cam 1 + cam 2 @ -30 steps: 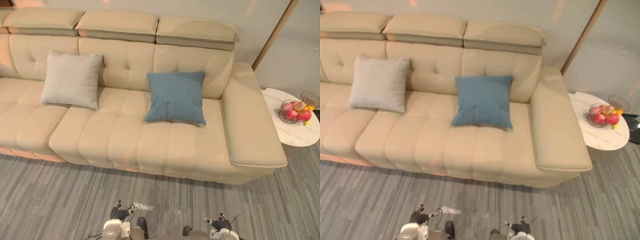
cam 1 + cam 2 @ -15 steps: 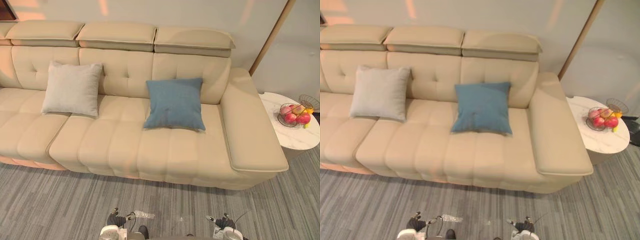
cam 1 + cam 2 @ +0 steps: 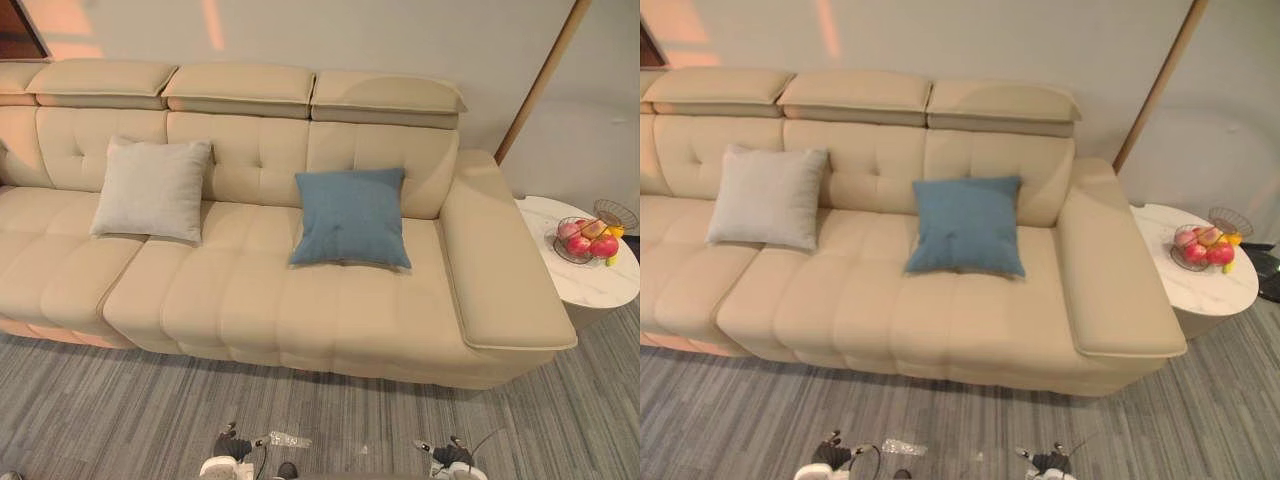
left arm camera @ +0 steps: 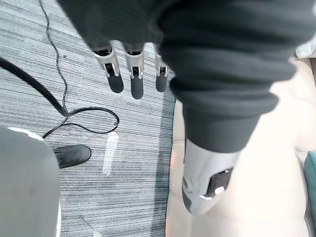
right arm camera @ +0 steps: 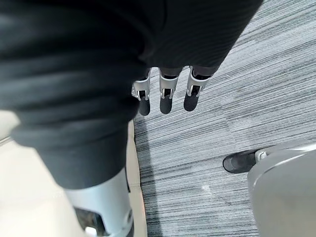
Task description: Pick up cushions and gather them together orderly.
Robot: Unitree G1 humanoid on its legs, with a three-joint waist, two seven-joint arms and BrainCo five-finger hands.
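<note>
Down near the grey carpet [image 3: 120, 420], just in front of the sofa's base, I see both of my hands hanging. The left hand [image 4: 134, 74] is released, its fingers straight and pointing at the floor. The right hand [image 5: 165, 96] is slack in the same way, fingers straight over the carpet.

Well ahead of both hands stands a long beige sofa [image 3: 250, 300]. A grey cushion [image 3: 152, 189] leans upright against its backrest, far ahead of the left hand and off to that hand's left. A blue cushion [image 3: 350, 218] leans against the next backrest panel, ahead of the gap between my two hands. The two cushions sit well apart.

A clear plastic scrap [image 4: 111, 153] lies on the carpet just beside the left hand. Far ahead and to the right of the right hand, a round white side table [image 3: 590, 285] stands beside the sofa's armrest, with a wire bowl [image 3: 588, 238] of red and yellow fruit on it.
</note>
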